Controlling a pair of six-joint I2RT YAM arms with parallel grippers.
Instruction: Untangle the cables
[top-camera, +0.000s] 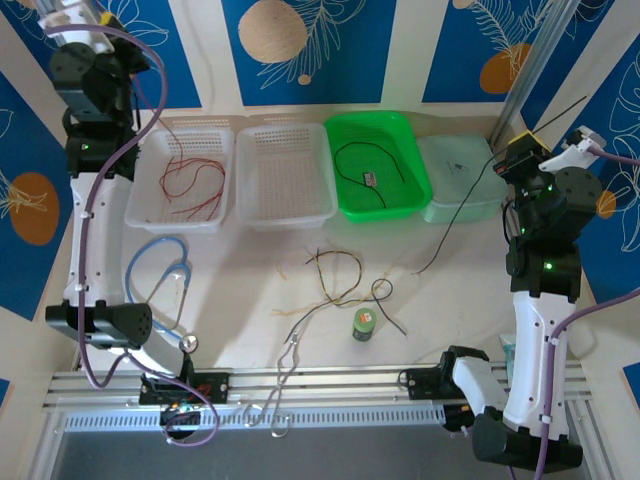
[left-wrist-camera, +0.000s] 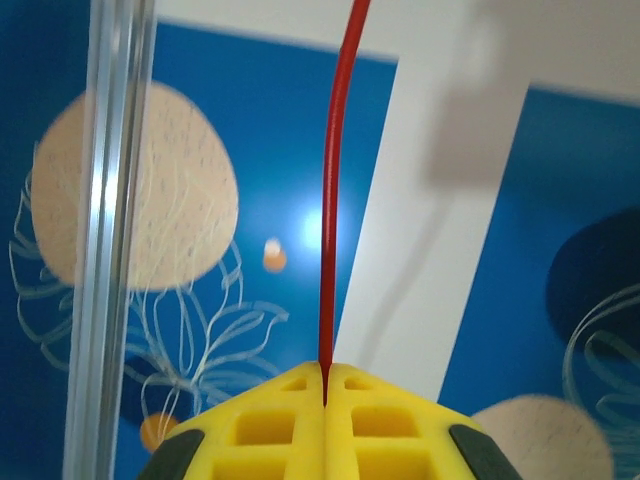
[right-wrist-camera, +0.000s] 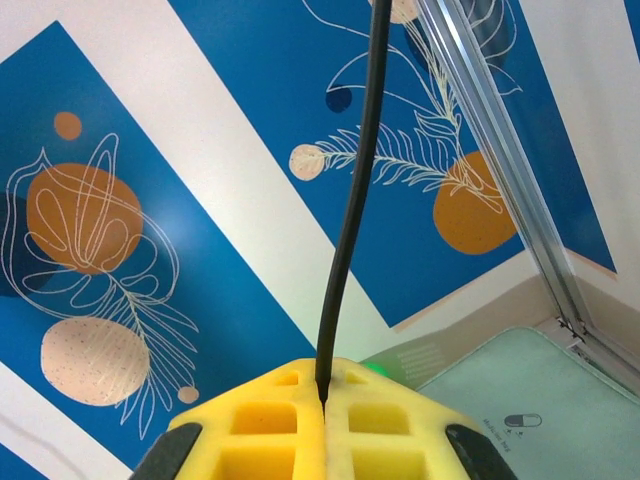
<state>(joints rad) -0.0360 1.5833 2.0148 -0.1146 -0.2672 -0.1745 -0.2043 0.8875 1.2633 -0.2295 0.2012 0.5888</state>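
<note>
A: Surface and room?

B: Pale table (top-camera: 450, 300); blue leaf-patterned walls (top-camera: 350, 50). Far row, left to right: white tray (top-camera: 150, 215) with loose red cables (top-camera: 190, 180); second white tray (top-camera: 285, 218); green tray (top-camera: 415, 170) with looped black cable (top-camera: 370, 165); pale green tray (top-camera: 460, 205). Centre: tangled cables (top-camera: 340, 285), green bottle (top-camera: 364, 324) beside them. Near left: blue stethoscope (top-camera: 150, 265).

A: Added at the wrists?

B: Left gripper (left-wrist-camera: 325, 385): yellow fingers pinched on single red cable (left-wrist-camera: 335, 200), against wall and metal post (left-wrist-camera: 110, 200). Right gripper (right-wrist-camera: 325, 385): pinched on held black cable (right-wrist-camera: 350, 220), above the pale green tray.
</note>
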